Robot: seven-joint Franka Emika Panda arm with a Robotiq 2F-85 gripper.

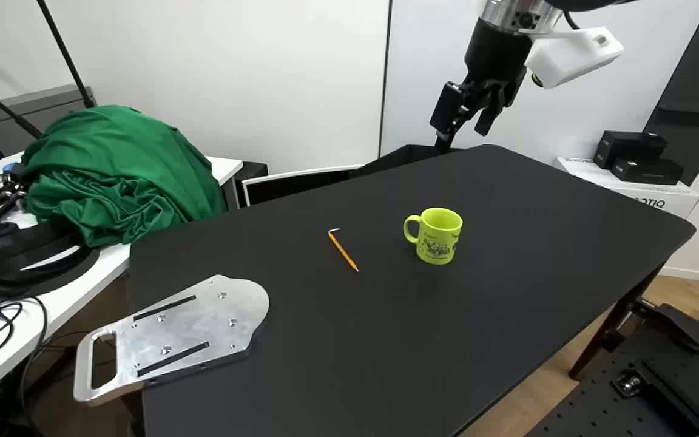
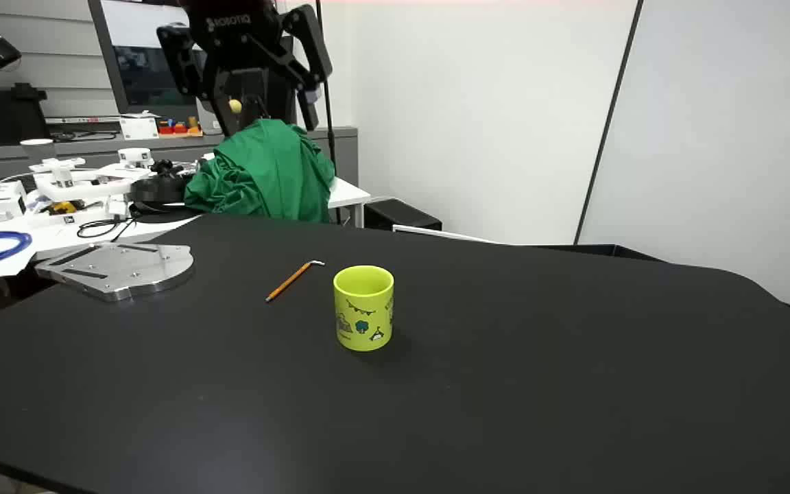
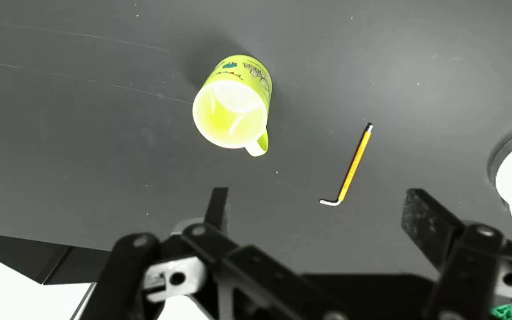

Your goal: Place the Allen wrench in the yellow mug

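Note:
The Allen wrench is a thin orange rod with a short bent silver end. It lies flat on the black table in both exterior views (image 1: 343, 251) (image 2: 290, 280) and in the wrist view (image 3: 354, 164). The yellow-green mug stands upright beside it, apart from it, in both exterior views (image 1: 440, 240) (image 2: 363, 315). In the wrist view the mug (image 3: 256, 73) shows its open mouth and handle; its inside looks empty. My gripper (image 1: 462, 135) is raised well above the table. Its fingers are wide apart with nothing between them in the wrist view (image 3: 316, 193).
A silver metal plate (image 1: 198, 315) lies at the table's edge, on the wrench's side. A green cloth heap (image 1: 119, 170) lies on a white side table with cables and devices. The black table (image 1: 355, 352) has a wall behind it. Black boxes (image 1: 647, 156) sit beyond it.

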